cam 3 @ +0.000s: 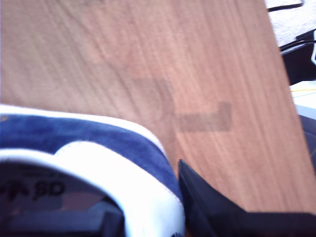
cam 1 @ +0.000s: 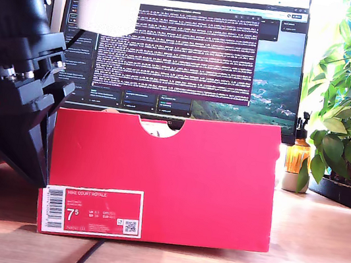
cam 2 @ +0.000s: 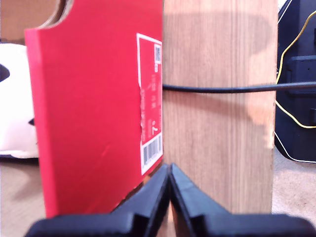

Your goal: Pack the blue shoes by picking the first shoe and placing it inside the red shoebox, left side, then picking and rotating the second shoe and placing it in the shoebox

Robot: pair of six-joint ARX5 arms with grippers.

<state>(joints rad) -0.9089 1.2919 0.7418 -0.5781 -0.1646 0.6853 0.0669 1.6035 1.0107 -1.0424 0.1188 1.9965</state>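
Observation:
The red shoebox (cam 1: 168, 177) stands upright on the wooden table, its white label (cam 1: 91, 210) low at the exterior view's left and the half-round notch in its top edge. In the first wrist view the red shoebox (cam 2: 94, 108) is just ahead of my first gripper (cam 2: 169, 168), which is shut on nothing, its tips near the label corner. My second gripper (cam 3: 145, 200) is shut on the heel collar of a blue shoe (cam 3: 84, 133), navy suede with a white rim, above bare wood. One dark finger (cam 3: 202, 202) shows outside the heel. The other shoe is partly in view, inside the box.
A black arm (cam 1: 18, 73) fills the exterior view's left, close to the box. Behind the box stands a lit monitor (cam 1: 189, 47). A potted plant (cam 1: 349, 112) and an orange bottle (cam 1: 297, 157) are at the exterior view's right. A black cable (cam 2: 222, 89) crosses the table.

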